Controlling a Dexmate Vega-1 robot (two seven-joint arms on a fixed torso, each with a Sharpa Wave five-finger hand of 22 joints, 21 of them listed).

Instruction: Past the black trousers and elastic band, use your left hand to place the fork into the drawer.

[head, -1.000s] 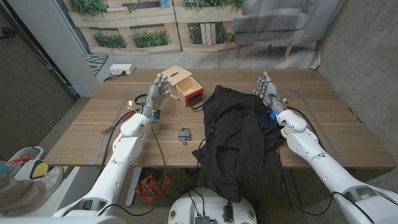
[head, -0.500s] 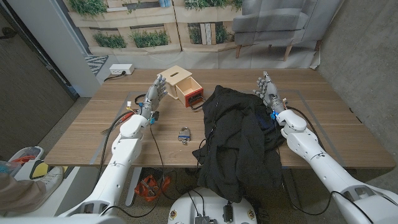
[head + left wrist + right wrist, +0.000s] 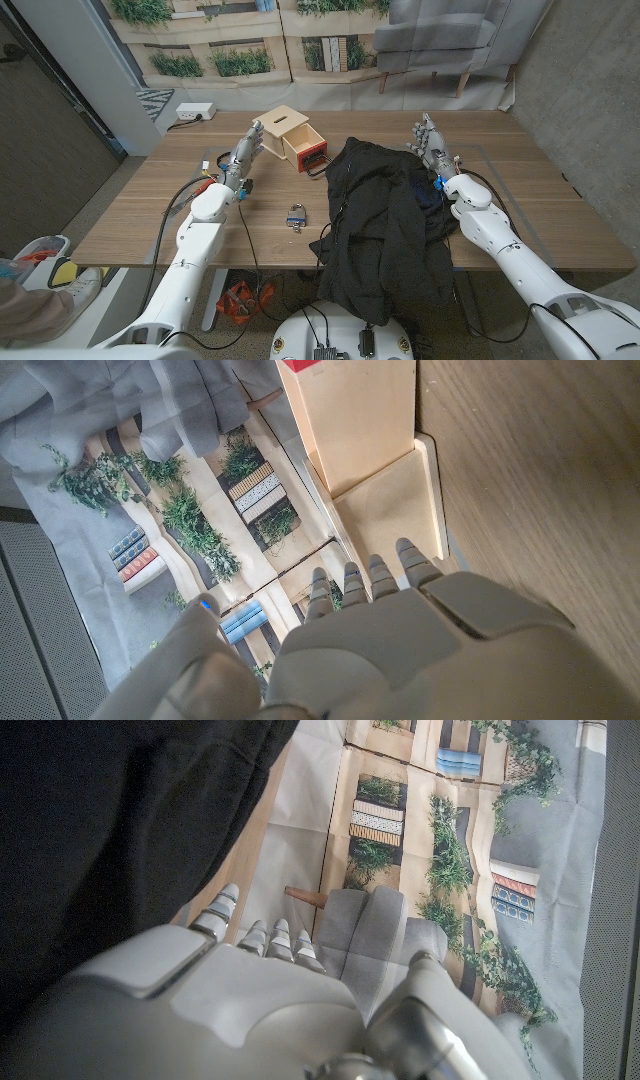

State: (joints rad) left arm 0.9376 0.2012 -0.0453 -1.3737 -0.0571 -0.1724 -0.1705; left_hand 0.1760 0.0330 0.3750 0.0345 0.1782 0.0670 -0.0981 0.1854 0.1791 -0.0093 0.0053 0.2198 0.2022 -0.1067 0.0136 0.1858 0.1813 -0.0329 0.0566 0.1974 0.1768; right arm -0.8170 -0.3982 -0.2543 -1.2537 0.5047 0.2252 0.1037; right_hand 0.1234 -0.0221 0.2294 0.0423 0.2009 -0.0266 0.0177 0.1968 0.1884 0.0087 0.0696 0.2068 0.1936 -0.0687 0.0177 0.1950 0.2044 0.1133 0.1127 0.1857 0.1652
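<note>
My left hand (image 3: 243,155) is raised over the table just left of the wooden box (image 3: 290,128), fingers apart and holding nothing. The box's drawer (image 3: 312,156) stands pulled out with its red front showing. In the left wrist view my left hand (image 3: 400,640) points at the pale wooden box (image 3: 360,420). A thin grey piece, possibly the fork (image 3: 172,209), lies left of my left forearm. The black trousers (image 3: 385,220) lie heaped at centre right, hanging over the front edge. My right hand (image 3: 430,140) is open beside their far right edge; the right wrist view shows the black trousers (image 3: 120,820).
A small blue-grey object (image 3: 296,215) lies on the table in front of the box. Small red and yellow items (image 3: 206,178) sit by my left wrist. A white power strip (image 3: 195,112) lies at the far left corner. Cables trail along both arms.
My left hand has drifted slightly left and back from the box. The right hand and the trousers are unmoved.
</note>
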